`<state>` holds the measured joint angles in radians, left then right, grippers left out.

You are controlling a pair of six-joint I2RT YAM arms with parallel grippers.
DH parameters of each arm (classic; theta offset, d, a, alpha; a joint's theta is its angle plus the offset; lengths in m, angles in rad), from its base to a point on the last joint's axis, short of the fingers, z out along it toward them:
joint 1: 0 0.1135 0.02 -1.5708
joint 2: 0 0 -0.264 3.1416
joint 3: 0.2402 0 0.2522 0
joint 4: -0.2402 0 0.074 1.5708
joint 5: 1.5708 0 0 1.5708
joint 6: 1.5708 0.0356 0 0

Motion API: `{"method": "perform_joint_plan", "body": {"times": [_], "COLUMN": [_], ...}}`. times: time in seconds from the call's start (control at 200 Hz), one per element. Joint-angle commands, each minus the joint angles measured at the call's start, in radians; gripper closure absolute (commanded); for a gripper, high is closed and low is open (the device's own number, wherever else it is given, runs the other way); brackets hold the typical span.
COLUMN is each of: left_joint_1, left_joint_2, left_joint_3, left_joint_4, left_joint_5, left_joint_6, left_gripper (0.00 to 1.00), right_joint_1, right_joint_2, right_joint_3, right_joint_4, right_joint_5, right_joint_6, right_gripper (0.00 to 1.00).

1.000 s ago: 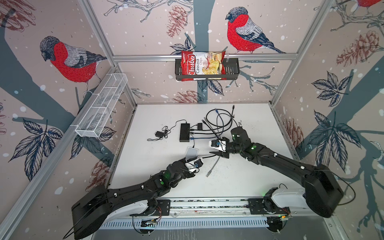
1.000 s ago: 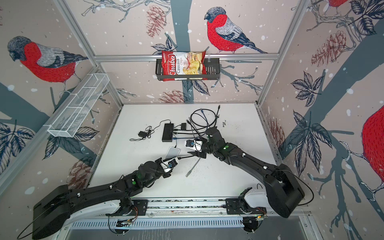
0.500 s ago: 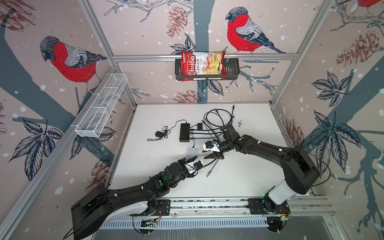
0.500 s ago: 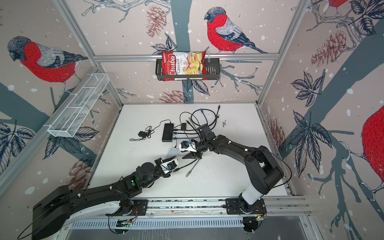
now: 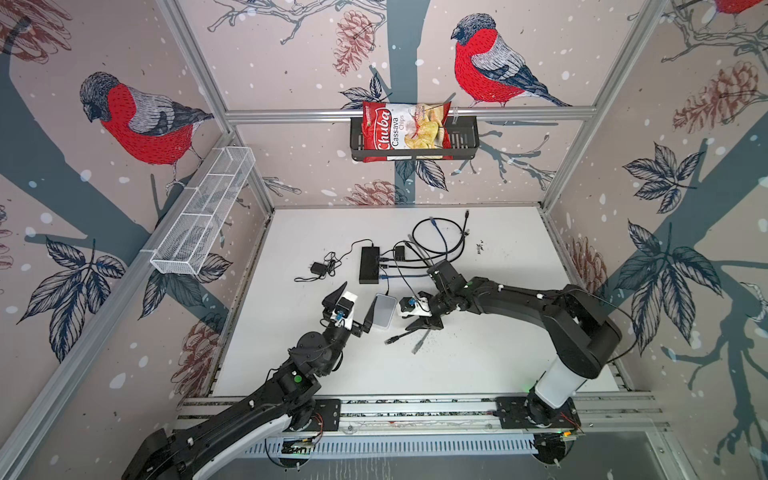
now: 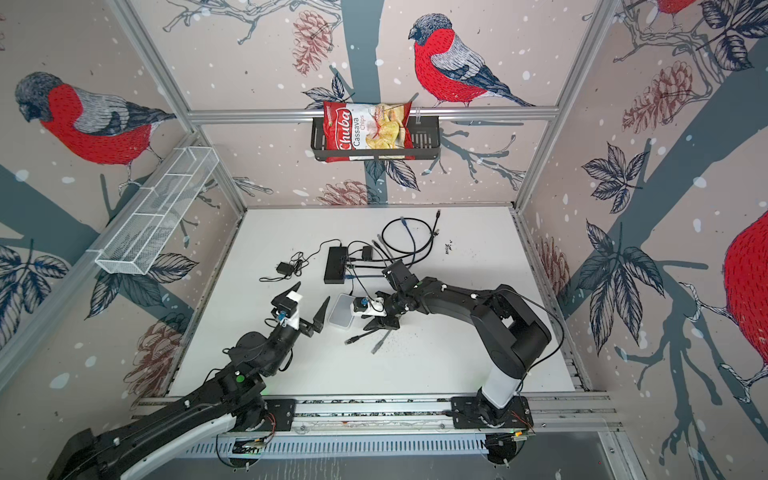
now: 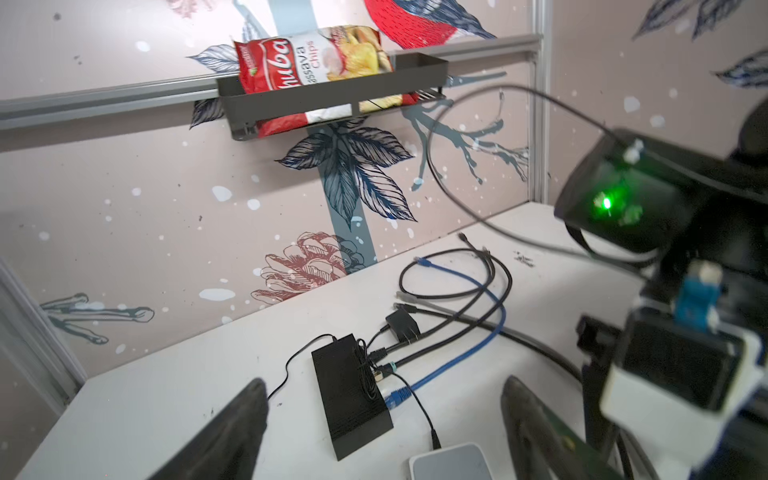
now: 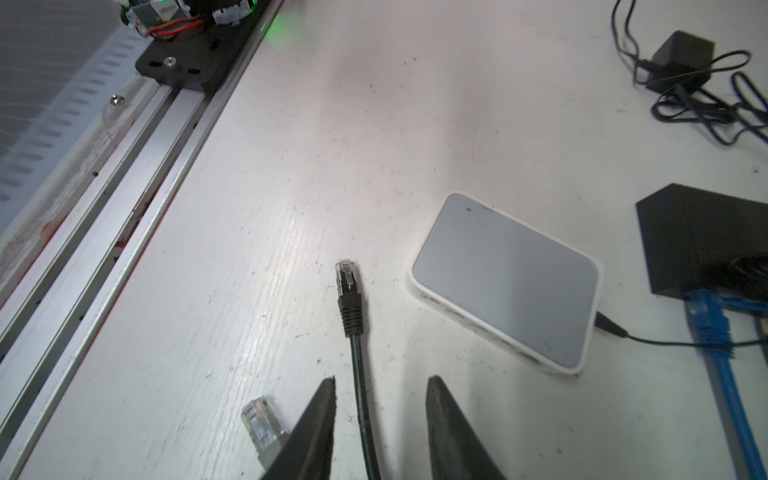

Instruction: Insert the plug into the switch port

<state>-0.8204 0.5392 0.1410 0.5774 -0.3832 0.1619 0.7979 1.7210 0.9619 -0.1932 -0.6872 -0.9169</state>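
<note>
The switch (image 5: 383, 311) is a small white box with a grey top, flat on the white table (image 5: 478, 365) in both top views. The plug (image 8: 348, 278) is a clear connector on a black cable, lying just in front of the switch (image 8: 507, 278). My right gripper (image 8: 382, 380) stands open astride that black cable, a little behind the plug, with neither finger touching it. In a top view it (image 5: 417, 326) sits low, right of the switch. My left gripper (image 5: 357, 297) is open wide and empty, raised just left of the switch (image 7: 451, 461).
A grey-booted plug (image 8: 259, 424) lies beside my right gripper's finger. Behind the switch stands a black hub (image 5: 369, 264) with several cables, a blue cable (image 5: 440, 237) and a power adapter (image 5: 318, 268). A chips bag (image 5: 405, 133) hangs on the back wall. The rail (image 5: 374, 409) runs along the front.
My left gripper has sprung open wide and drawn back to the left of the switch. My right gripper has come left and down over the black cable, its jaws narrower.
</note>
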Motion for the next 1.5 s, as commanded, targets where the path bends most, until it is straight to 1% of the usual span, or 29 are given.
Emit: {"method": "perform_joint_plan", "body": {"times": [0.0, 0.135, 0.41, 0.595, 0.75, 0.785, 0.83, 0.926, 1.021, 1.091, 1.166, 1.256, 1.386, 1.496], "left_joint_1": [0.027, 0.065, 0.204, 0.288, 0.342, 0.351, 0.358, 0.371, 0.384, 0.392, 0.400, 0.405, 0.405, 0.405], "left_joint_2": [0.002, 0.073, 0.225, 0.220, 0.196, 0.196, 0.198, 0.214, 0.250, 0.289, 0.335, 0.392, 0.448, 0.494], "left_joint_3": [0.051, 0.112, 0.182, 0.172, 0.147, 0.144, 0.143, 0.144, 0.153, 0.168, 0.190, 0.221, 0.256, 0.286], "left_joint_4": [-0.167, -0.254, -0.329, -0.338, -0.330, -0.329, -0.330, -0.333, -0.332, -0.336, -0.345, -0.360, -0.365, -0.372], "left_joint_5": [-0.021, -0.011, 0.109, 0.159, 0.205, 0.212, 0.218, 0.229, 0.249, 0.259, 0.274, 0.293, 0.325, 0.353], "left_joint_6": [-0.176, -0.266, -0.408, -0.452, -0.472, -0.475, -0.480, -0.483, -0.493, -0.500, -0.511, -0.521, -0.521, -0.523], "left_gripper": [0.04, 0.03, 0.03, 0.03, 0.03, 0.03, 0.03, 0.03, 0.03, 0.03, 0.03, 0.03, 0.03, 0.03], "right_joint_1": [0.025, 0.054, 0.105, 0.118, 0.122, 0.125, 0.127, 0.129, 0.130, 0.130, 0.130, 0.130, 0.130, 0.121], "right_joint_2": [0.037, 0.084, 0.152, 0.178, 0.196, 0.200, 0.204, 0.211, 0.203, 0.181, 0.144, 0.090, 0.016, -0.010], "right_joint_3": [0.023, 0.045, 0.077, 0.083, 0.099, 0.102, 0.106, 0.102, 0.087, 0.065, 0.024, -0.028, -0.118, -0.160], "right_joint_4": [-0.015, -0.017, -0.026, -0.030, -0.046, -0.049, -0.061, -0.068, -0.054, -0.014, 0.057, 0.150, 0.294, 0.369], "right_joint_5": [0.069, 0.093, 0.125, 0.142, 0.140, 0.142, 0.144, 0.153, 0.165, 0.177, 0.199, 0.244, 0.359, 0.463], "right_joint_6": [-0.005, -0.002, 0.002, 0.011, 0.010, 0.010, 0.005, 0.003, 0.004, 0.014, 0.041, 0.110, 0.238, 0.338], "right_gripper": [0.65, 0.67, 0.69, 0.67, 0.69, 0.71, 0.78, 0.89, 0.96, 0.99, 0.99, 0.99, 1.00, 1.00]}}
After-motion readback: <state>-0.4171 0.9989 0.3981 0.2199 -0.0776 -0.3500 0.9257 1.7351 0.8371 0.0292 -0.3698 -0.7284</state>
